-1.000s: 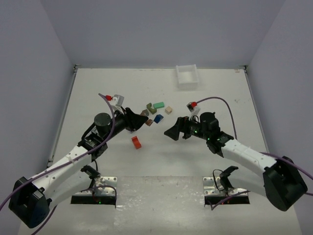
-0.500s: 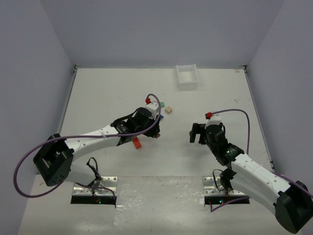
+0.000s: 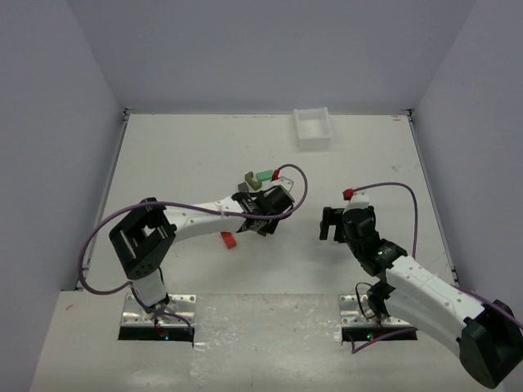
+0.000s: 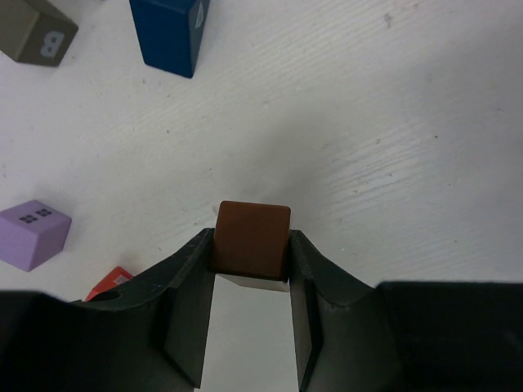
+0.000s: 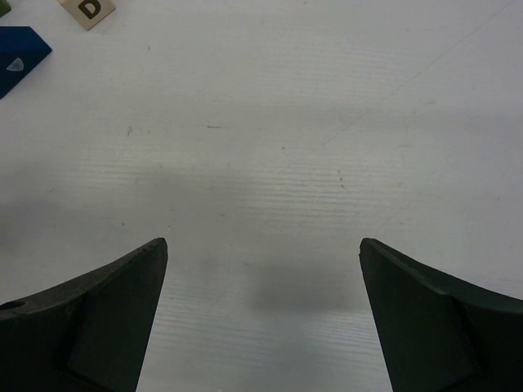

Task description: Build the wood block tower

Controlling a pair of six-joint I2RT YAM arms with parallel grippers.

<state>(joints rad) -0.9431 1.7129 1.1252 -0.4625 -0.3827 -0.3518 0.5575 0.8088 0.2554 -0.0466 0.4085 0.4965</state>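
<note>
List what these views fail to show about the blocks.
Top view: the left arm covers the brown block in the left tool.
Left wrist view: the left tool hides most of the red-orange block; the top edge cuts off the blue block.
Right wrist view: the top edge cuts off the beige lettered block.

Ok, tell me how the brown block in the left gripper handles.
The brown block looks like stiff painted wood, probably light. Flat faces between the fingers should grip squarely; smooth paint might slip. Cube-shaped, unlikely to roll.
</note>
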